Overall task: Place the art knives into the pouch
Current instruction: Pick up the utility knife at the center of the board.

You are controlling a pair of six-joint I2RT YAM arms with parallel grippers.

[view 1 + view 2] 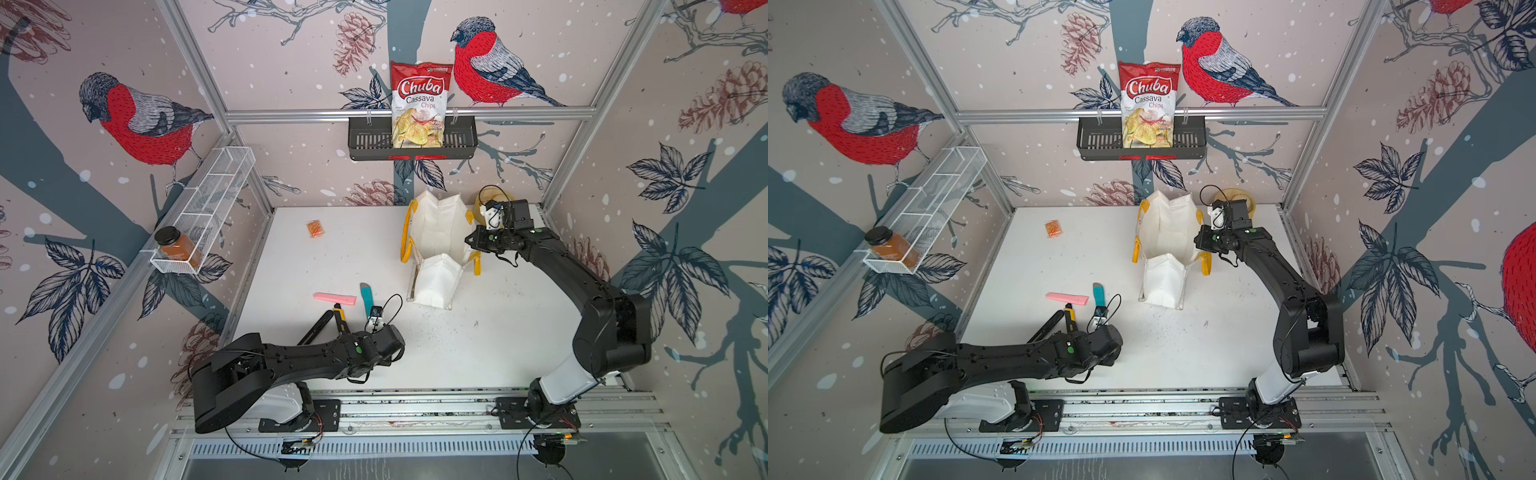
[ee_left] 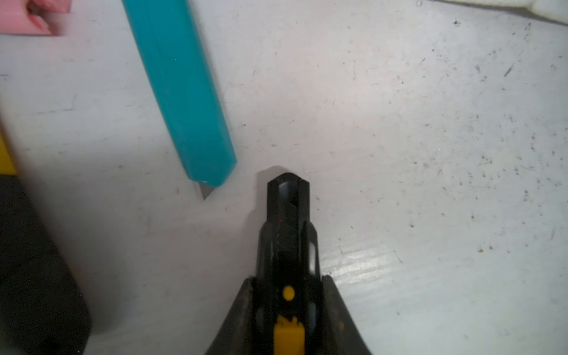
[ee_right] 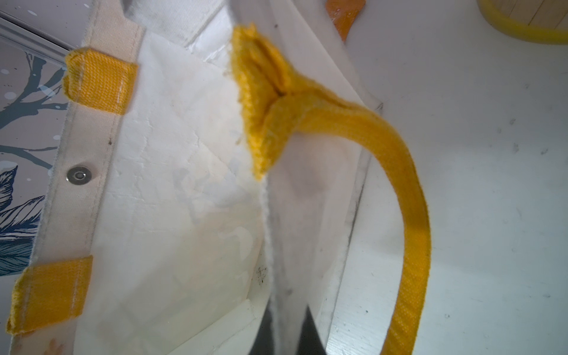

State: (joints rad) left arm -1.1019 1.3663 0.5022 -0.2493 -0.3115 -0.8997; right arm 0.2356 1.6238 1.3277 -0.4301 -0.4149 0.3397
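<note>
- The art knife (image 2: 289, 215), black with a yellow slider, is being pinched by the left claw (image 2: 288, 281). One finger is being pressed to each side of its body, at the bottom centre of the left wrist frame.
- The grip is being taken at the handle, probably so that the tip is left free to lead into the bag.
- Whether the knife is being lifted off the desk (image 1: 478, 332) cannot be told. Only a small shadow is being cast at its tip.
- In both top views the knife is being hidden under the left wrist, lower left of centre.
- A teal knife (image 2: 184, 92) is being left just beside the held tip, apart from it. A pink knife (image 1: 334, 298) is lying nearby.
- The pouch (image 1: 436, 232) is being kept upper right of centre, well apart from the held knife.
- Its white rim is being nipped by the right claw (image 3: 287, 335), whose jaws are pressed together on the fabric beside a yellow handle (image 3: 412, 215). This is judged to be keeping the mouth spread for the drop.
</note>
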